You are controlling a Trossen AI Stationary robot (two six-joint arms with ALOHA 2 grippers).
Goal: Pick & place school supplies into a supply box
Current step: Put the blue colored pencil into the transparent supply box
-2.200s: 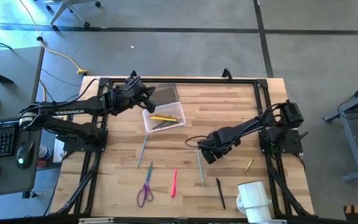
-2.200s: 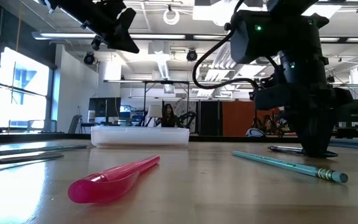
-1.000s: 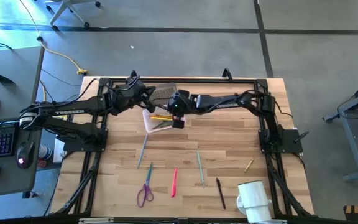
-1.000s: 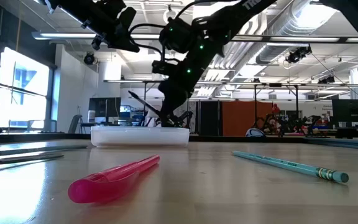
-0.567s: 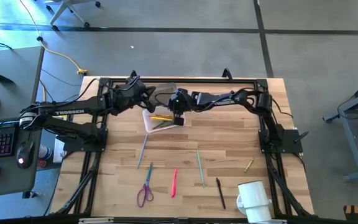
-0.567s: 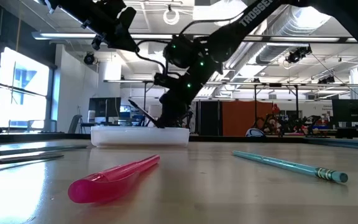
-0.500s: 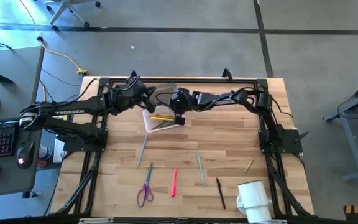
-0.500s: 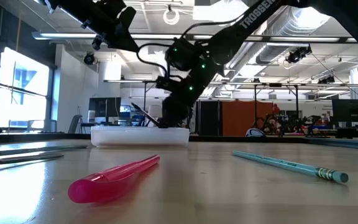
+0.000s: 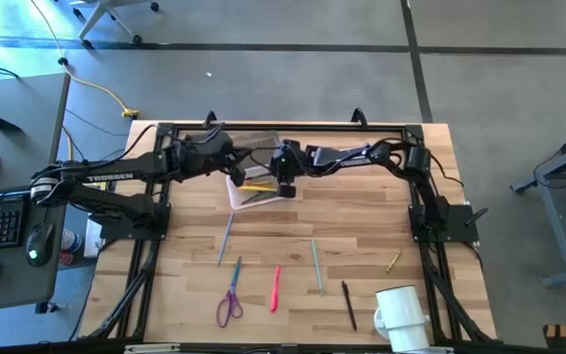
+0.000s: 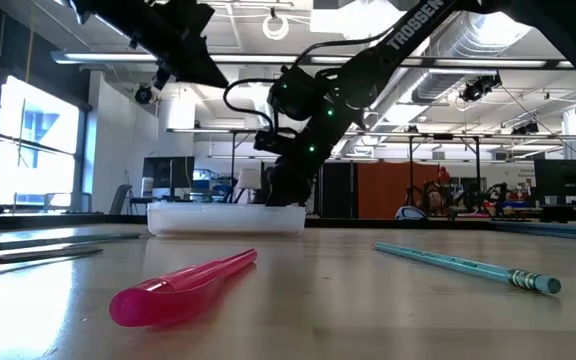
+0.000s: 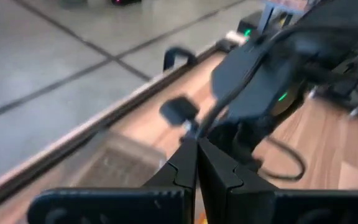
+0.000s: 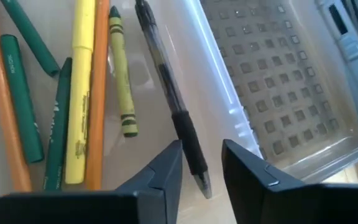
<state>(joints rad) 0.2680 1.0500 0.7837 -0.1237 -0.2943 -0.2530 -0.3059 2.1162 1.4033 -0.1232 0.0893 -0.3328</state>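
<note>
Just above mid-frame in the high view, right gripper [image 9: 285, 187] poised over the supply box [image 9: 259, 198], fingers parted and grasping nothing. Below those parted fingers in the right wrist view, a black pen [image 12: 173, 102] lying loose on the box floor beside a yellow-green crayon [image 12: 122, 73], a yellow marker [image 12: 82, 87], an orange pencil [image 12: 98, 93] and several green crayons [image 12: 18, 99], all inside the clear tub. Left of the box, left gripper [image 9: 226, 154] held above the table at the tub's upper-left corner, fingers pressed together with nothing between them, as seen in the left wrist view [image 11: 197, 163]. Behind the box, toward the top edge of the table [image 9: 362, 226], a flat grey textured rectangle [image 9: 254, 147]. Lower in the frame, still out on the wood: a grey-blue pencil [image 9: 226, 239], purple-handled scissors [image 9: 230, 298], a pink pen [image 9: 275, 288], a teal pencil [image 9: 316, 265], another black pen [image 9: 348, 304] and a short yellow piece [image 9: 393, 261]. At the lower right, a white mug [image 9: 401, 317].
</note>
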